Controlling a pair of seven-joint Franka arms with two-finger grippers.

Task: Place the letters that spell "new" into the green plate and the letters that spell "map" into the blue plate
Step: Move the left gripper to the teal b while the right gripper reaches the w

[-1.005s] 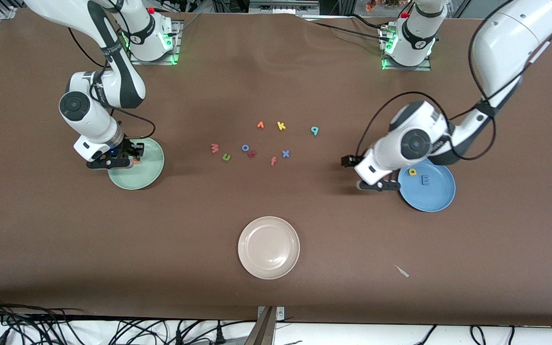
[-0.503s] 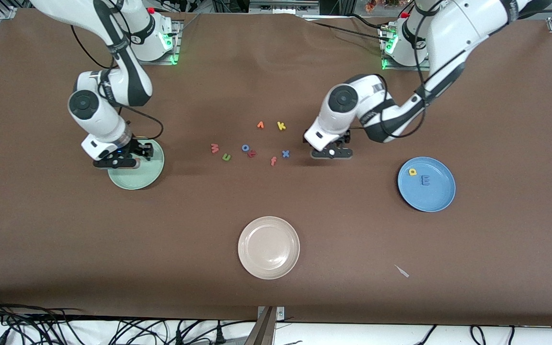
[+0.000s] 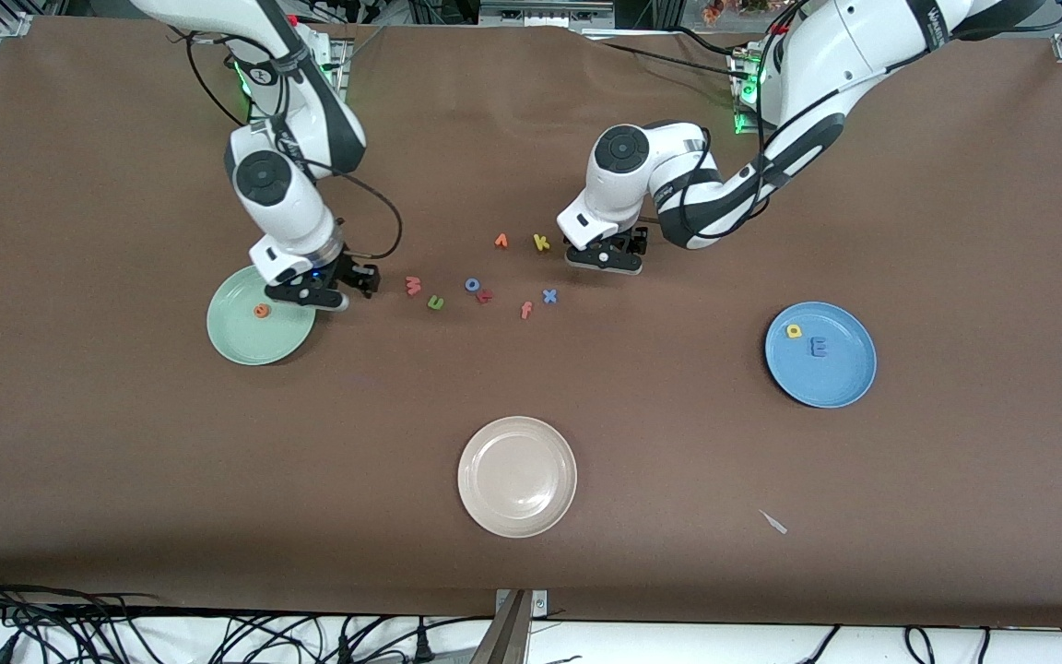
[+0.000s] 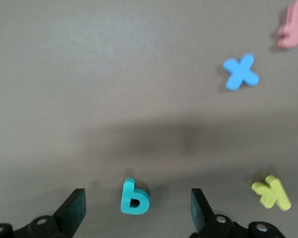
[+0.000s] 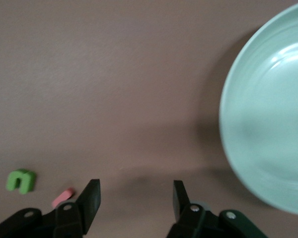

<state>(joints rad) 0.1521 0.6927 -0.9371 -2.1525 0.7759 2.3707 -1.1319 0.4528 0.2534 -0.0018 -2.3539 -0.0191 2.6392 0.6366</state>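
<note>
The orange "e" (image 3: pixel 261 311) lies in the green plate (image 3: pixel 254 347). My right gripper (image 3: pixel 324 291) hangs open and empty just past that plate's rim, on the side of the loose letters. The red-pink "w" (image 3: pixel 413 285) and green "n" (image 3: pixel 436 302) lie on the cloth close by; the right wrist view shows the "n" (image 5: pixel 21 180) and "w" (image 5: pixel 63 197). The blue plate (image 3: pixel 833 380) holds the yellow "a" (image 3: pixel 794 330) and blue "m" (image 3: pixel 819 347). My left gripper (image 4: pixel 136 210) is open, low over the teal "p" (image 4: pixel 134 197), which lies between its fingers untouched.
Among the loose letters are a blue "o" (image 3: pixel 473 284), a dark red letter (image 3: pixel 486 296), a salmon "f" (image 3: pixel 525 310), a blue "x" (image 3: pixel 549 296), an orange letter (image 3: pixel 501 241) and a yellow "k" (image 3: pixel 541 243). A cream-white plate (image 3: pixel 517 503) sits nearer the front camera.
My right gripper opened, left the orange "e" in the green plate and moved off toward the loose letters. My left arm swung from the blue plate to over the teal "p".
</note>
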